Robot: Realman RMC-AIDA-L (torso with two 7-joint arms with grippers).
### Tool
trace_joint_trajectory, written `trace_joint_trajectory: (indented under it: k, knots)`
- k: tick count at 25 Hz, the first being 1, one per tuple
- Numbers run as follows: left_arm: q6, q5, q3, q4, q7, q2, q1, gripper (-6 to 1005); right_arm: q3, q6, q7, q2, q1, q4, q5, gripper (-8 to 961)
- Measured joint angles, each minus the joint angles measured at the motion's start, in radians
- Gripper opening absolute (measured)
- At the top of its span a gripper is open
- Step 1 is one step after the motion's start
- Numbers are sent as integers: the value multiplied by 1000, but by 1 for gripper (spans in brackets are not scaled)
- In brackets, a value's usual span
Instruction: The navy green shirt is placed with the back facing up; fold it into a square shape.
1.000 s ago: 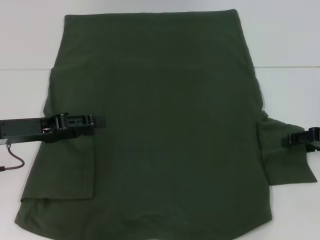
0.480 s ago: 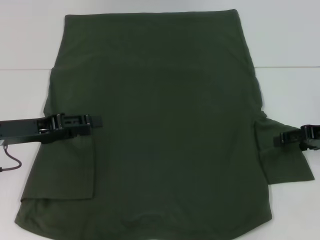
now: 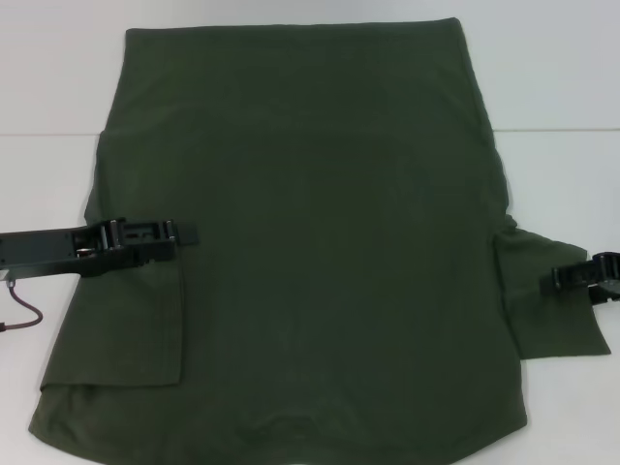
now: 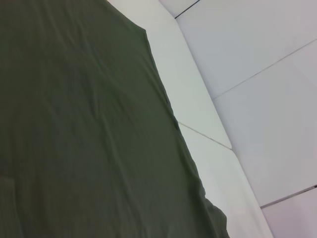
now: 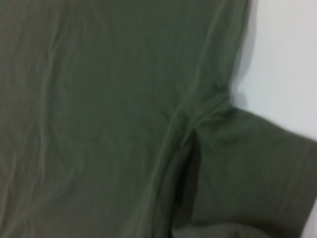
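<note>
The navy green shirt (image 3: 329, 242) lies spread flat and covers most of the white table (image 3: 48, 77). Its left sleeve (image 3: 145, 320) is folded inward onto the body as a flat flap. My left gripper (image 3: 190, 233) reaches in from the left and hovers just above that flap's upper edge. The right sleeve (image 3: 557, 325) still sticks out sideways, and my right gripper (image 3: 554, 281) sits over its upper part near the outer edge. The left wrist view shows shirt cloth (image 4: 74, 124), table and pale panels beyond the table's edge. In the right wrist view the shirt (image 5: 99, 99) shows its sleeve seam, with the right sleeve (image 5: 247, 163) beside it.
Bare white table shows to the left, right and far side of the shirt, with a seam line (image 3: 552, 130) crossing it. A thin dark cable (image 3: 27, 312) loops under my left arm. The shirt's lower hem runs close to the near edge.
My left gripper has drawn back slightly to the left. My right gripper moved slightly further in over the right sleeve, then shifted a little back out. The shirt has not changed shape.
</note>
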Motion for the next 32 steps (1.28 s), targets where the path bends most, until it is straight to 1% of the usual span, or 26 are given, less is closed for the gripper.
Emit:
trace_joint_trajectory:
  k: [4,9,18,21,26,32]
  knots:
    - [0,-9,0,0,0,0,3,620,4,-9,1,0,-6,-6,-10,812]
    - [-1,-10,-1,0,-1,-1,4,619,6,-32,0,6,-8,-8,-8,810]
    - [-1,-19,-2,0,-2,-4,8,619,3,26,-3,8,2,-11,-9,807]
    - [0,-23,-2,0,-3,-6,11,619,2,33,-7,8,4,-11,-6,806]
    - [-1,-24,-2,0,-8,-6,15,619,2,18,-7,15,7,-11,-6,805]
    - [-2,-27,-1,0,-10,-4,15,619,8,-16,3,7,7,-11,-6,803]
